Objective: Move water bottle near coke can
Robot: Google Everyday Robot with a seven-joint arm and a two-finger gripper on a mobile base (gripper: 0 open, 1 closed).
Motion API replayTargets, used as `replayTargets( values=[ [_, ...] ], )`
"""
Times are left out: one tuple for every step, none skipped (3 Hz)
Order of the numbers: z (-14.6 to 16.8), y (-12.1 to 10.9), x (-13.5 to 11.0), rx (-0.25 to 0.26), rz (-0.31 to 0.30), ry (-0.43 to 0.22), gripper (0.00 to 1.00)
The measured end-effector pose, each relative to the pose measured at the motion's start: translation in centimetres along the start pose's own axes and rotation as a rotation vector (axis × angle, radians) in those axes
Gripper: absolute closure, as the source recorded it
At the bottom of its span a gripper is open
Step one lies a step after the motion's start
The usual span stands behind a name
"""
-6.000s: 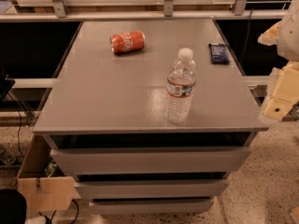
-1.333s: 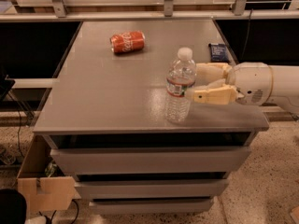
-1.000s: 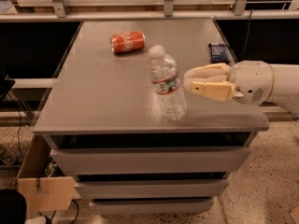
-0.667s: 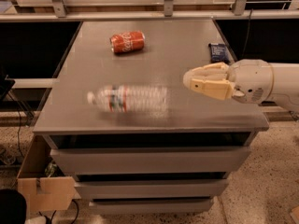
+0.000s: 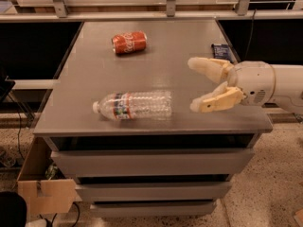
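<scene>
Lying flat near table (image 5: 94, 70) front edge, water bottle (image 5: 135, 106), well apart from coke can (image 5: 129, 42); gripper (image 5: 193, 85) just beside base, spread wide, empty, probably lining up grasp.

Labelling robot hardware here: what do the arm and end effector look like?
The end effector, over the right front of the table, has two cream, tapered, round-tipped fingers on a rounded white wrist housing and smooth white arm. No cables visible.

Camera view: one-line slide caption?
Water bottle lies on its side on the table, apart from the coke can; the open gripper hovers empty beside its base.
</scene>
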State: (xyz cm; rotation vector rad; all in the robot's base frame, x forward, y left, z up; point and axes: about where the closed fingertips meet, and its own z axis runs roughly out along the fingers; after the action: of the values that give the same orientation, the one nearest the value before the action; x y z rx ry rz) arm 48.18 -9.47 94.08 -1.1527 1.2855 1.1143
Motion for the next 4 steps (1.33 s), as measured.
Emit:
replayTargets(
  values=[
    [0.2, 0.2, 0.0, -0.015, -0.003, 0.016, 0.0],
    [1.3, 0.4, -0.3, -0.034, -0.035, 0.127, 0.0],
    [3.1, 0.9, 0.3, -0.044, -0.108, 0.327, 0.0],
    [4.8, 1.5, 1.4, -0.067, -0.169, 0.497, 0.0]
  ],
)
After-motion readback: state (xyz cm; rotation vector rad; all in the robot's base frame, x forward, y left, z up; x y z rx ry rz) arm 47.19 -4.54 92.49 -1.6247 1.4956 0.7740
